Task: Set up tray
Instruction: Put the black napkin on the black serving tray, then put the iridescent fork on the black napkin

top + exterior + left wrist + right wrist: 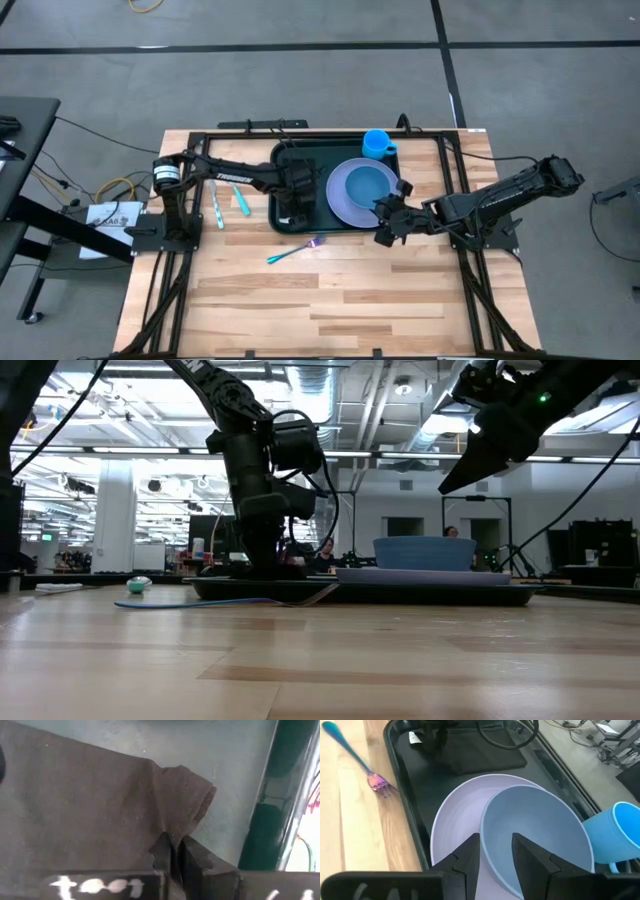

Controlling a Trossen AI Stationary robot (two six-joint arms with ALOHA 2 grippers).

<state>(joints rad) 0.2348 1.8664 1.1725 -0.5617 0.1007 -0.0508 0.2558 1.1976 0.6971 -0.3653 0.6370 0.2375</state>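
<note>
The tray [283,215] lies on the surface; stiff, light, probably slick, best gripped by its rim. Left gripper [175,852], jaws closed, pinches a soft dark cloth [100,805] inside it. Right gripper [495,852] hovers half-open, empty, above the bowl [535,835].

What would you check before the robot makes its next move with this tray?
1. Tray flat on the table: ok.
2. Plate and bowl inside the tray: ok.
3. Blue cup at the tray's far corner: ok.
4. Left gripper shut on the dark napkin in the tray: ok.
5. Right gripper open, holding nothing, above the plate: ok.
6. Fork on the tray: not ok, it lies on the wood beside it.
</note>
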